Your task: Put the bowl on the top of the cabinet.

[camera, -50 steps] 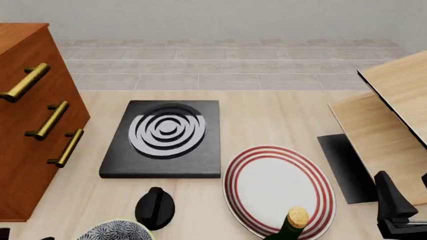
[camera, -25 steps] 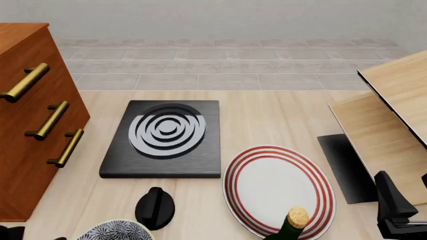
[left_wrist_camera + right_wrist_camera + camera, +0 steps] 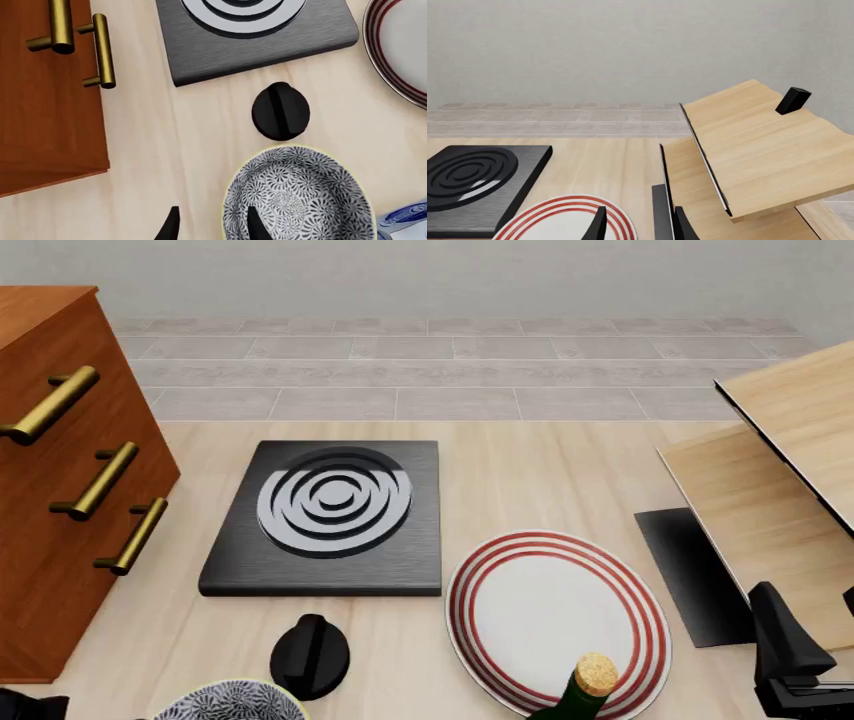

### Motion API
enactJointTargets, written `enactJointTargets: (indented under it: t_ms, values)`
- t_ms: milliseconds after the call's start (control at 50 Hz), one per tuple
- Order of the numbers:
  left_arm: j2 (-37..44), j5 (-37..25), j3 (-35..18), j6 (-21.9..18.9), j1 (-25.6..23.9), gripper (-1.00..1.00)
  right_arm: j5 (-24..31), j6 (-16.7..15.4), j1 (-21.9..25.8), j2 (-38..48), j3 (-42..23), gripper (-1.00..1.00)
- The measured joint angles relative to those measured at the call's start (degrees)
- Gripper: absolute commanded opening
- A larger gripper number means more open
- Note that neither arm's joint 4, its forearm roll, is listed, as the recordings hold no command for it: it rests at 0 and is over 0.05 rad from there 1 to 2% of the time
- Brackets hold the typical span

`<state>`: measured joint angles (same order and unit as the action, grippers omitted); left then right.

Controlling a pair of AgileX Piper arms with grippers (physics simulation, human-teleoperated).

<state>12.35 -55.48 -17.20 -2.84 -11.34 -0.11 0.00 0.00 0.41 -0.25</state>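
Note:
The speckled grey bowl (image 3: 297, 197) with a white rim sits upright on the table at the near left, cut by the bottom edge of the front view (image 3: 230, 702). In the left wrist view my left gripper (image 3: 212, 227) is open. One finger is over the bowl's inside and the other is over the bare table, so they straddle the rim. Whether they touch it I cannot tell. The reddish-brown cabinet (image 3: 60, 490) with brass handles stands at the far left (image 3: 40, 110). My right gripper (image 3: 639, 227) is open and empty at the near right, far from the bowl.
A black knob-like lump (image 3: 310, 655) lies just beyond the bowl. Behind it is a black hob slab with grey rings (image 3: 327, 515). A red-ringed plate (image 3: 554, 615), a corked bottle (image 3: 587, 685), a black mat (image 3: 687, 575) and pale wood boards (image 3: 787, 460) fill the right.
A dark part of the left arm at the bottom-left corner of the front view has crept slightly to the right. The bowl and everything else stay put.

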Motion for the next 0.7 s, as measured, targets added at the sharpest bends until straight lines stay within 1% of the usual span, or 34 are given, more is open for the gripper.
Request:
enactJointTargets:
  t_ms: [220, 700]
  values:
    - [0.6, 2.2, 2.4, 0.2, -0.4, 1.0, 0.0, 0.0, 0.0, 0.0, 0.0, 1.0]
    - [1.2, 5.8, 5.7, 0.2, -1.0, 1.0, 0.0, 0.0, 0.0, 0.0, 0.0, 1.0]
